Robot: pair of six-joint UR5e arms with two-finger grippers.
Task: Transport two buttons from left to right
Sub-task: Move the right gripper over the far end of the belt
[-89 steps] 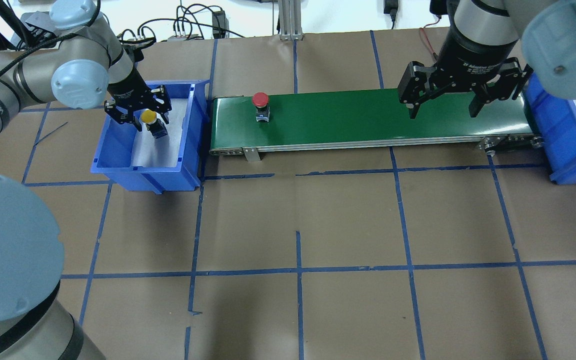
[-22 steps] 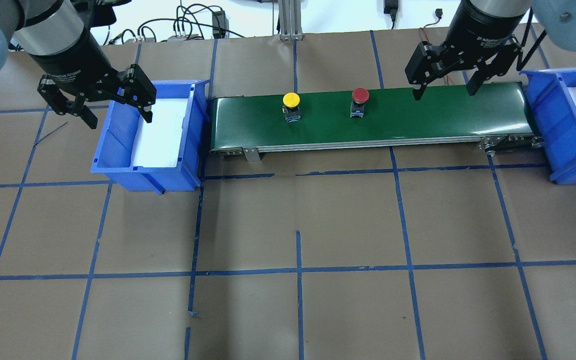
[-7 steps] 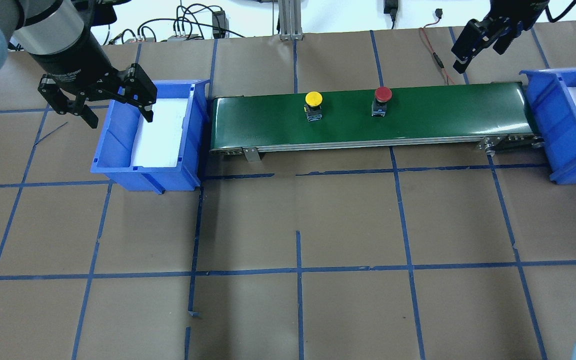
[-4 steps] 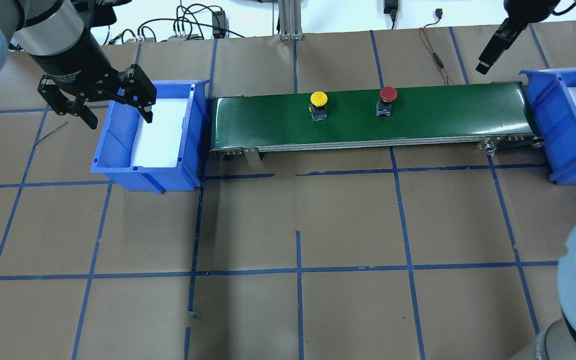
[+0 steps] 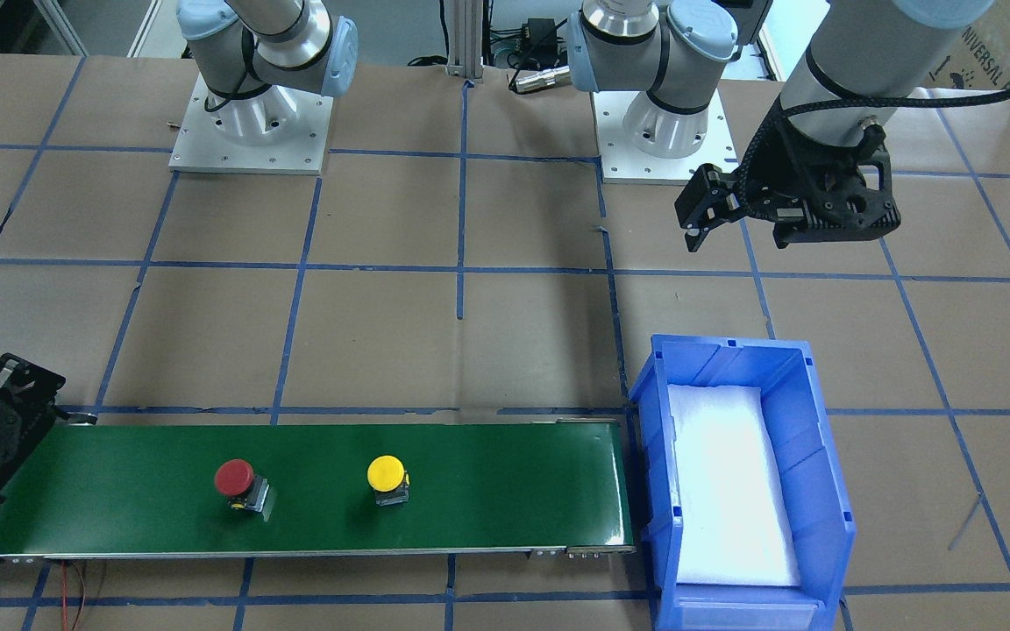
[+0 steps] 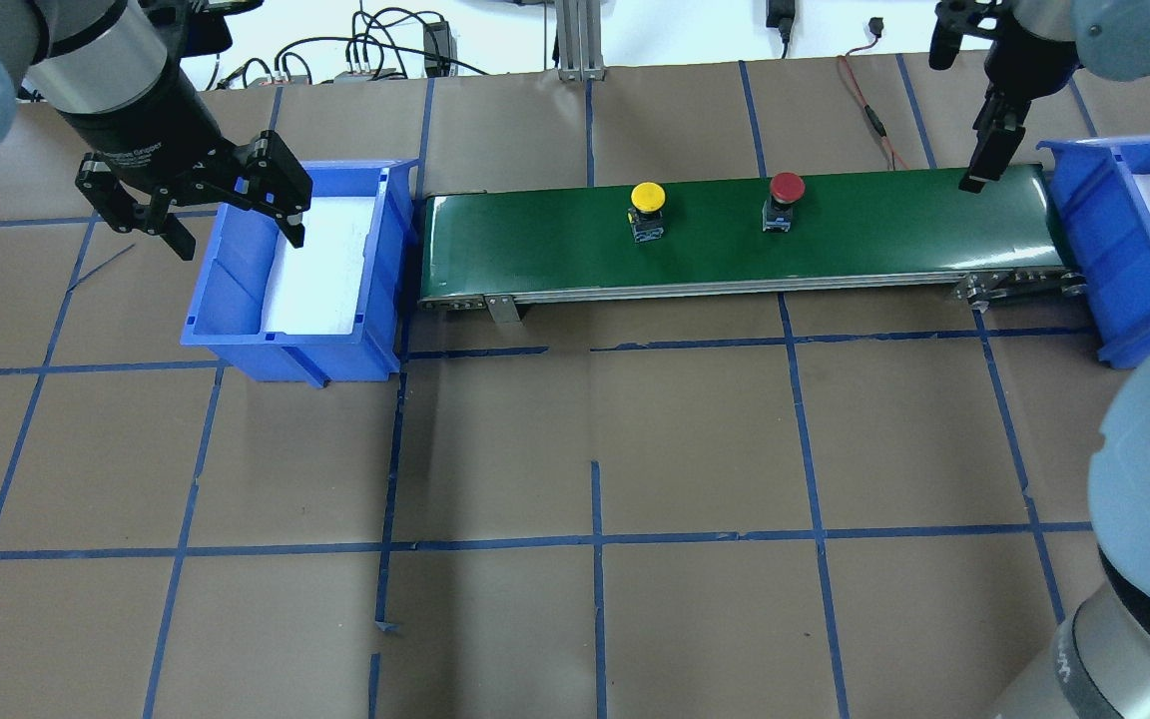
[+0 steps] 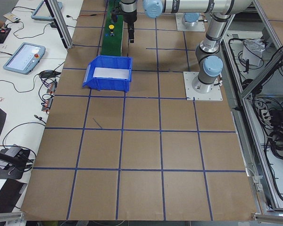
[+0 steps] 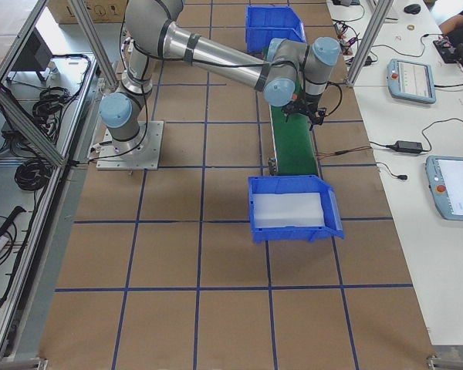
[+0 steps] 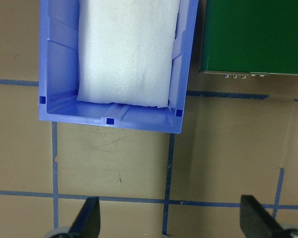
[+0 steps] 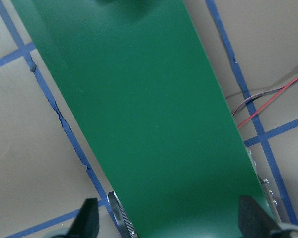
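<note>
- Red button (image 6: 787, 187): stands upright on the green belt (image 6: 884, 235), right of centre in the overhead view. No gripper touches it.
- Yellow button (image 6: 647, 196): upright on the same belt near its middle, left of the red one and apart from it. The front-facing view mirrors the order, with red (image 5: 233, 478) at left and yellow (image 5: 387, 473) at right.
- Belt: runs left to right across the upper part of the overhead view, between two blue bins.
- Left bin (image 6: 236, 285): just beside the belt's left end, lined with white foam.
- Right bin (image 6: 1099, 240): at the right edge of the overhead view, at the belt's right end, with a white lining.
- Right gripper (image 6: 974, 178): upper right of the overhead view, over the belt's right end and well right of the red button. It is seen edge-on there. In its wrist view the jaws stand in the lower corners, spread wide, with only belt between them.
- Left gripper (image 6: 238, 238): upper left of the overhead view, raised beside the left bin. Its jaws are spread wide and hold nothing.
- Worktop (image 6: 595, 449): brown paper with a grid of blue tape.
</note>
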